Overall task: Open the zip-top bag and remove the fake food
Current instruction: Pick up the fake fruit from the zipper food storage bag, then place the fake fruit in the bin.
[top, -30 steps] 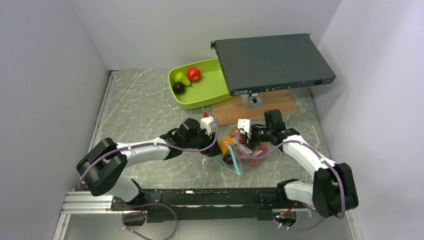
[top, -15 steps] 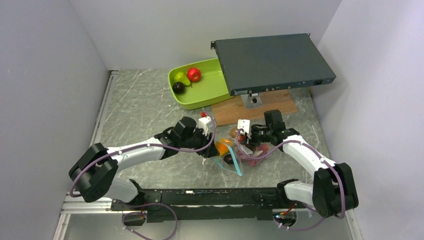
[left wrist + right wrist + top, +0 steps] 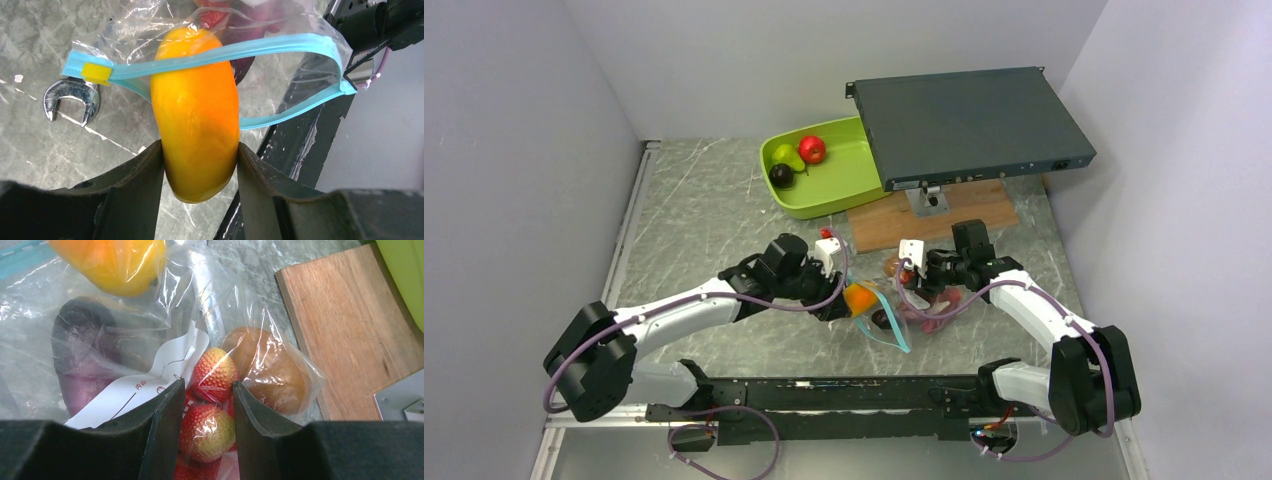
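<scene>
The clear zip-top bag [image 3: 909,312] lies mid-table, its blue zip strip [image 3: 280,47] gaping open. My left gripper [image 3: 200,147] is shut on the orange-yellow mango [image 3: 195,110], which sticks halfway out through the bag's mouth. In the top view that mango [image 3: 860,298] sits at the left gripper [image 3: 839,300]. My right gripper [image 3: 206,385] is shut on the bag's far end, pinching the bumpy red fruits through the plastic. Also inside are a purple eggplant [image 3: 82,340] and a brown fruit [image 3: 270,365].
A steel wrench [image 3: 70,97] lies under the bag's zip end. The lime-green tray [image 3: 824,195] at the back holds a red apple [image 3: 812,149], green pear [image 3: 786,155] and dark plum [image 3: 781,175]. A dark flat box [image 3: 969,125] stands over a wooden board [image 3: 944,215].
My left gripper has drawn back to the left with the mango, pulling it partway out through the bag's mouth. The right gripper has kept its hold and place.
</scene>
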`<act>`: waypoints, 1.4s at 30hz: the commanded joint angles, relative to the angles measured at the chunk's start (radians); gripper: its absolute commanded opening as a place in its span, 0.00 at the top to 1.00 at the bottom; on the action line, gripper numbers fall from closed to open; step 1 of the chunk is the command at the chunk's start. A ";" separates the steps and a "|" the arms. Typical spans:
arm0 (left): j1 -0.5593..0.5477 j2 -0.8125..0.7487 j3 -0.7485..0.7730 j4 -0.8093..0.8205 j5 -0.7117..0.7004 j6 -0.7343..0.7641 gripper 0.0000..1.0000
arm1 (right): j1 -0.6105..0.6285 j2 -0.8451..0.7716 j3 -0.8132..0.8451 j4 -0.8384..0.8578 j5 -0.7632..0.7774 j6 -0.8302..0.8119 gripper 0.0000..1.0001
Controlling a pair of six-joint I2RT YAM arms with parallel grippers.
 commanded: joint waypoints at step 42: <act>0.129 -0.397 0.018 -0.213 -0.165 0.122 1.00 | -0.002 -0.026 0.008 -0.043 0.004 -0.033 0.58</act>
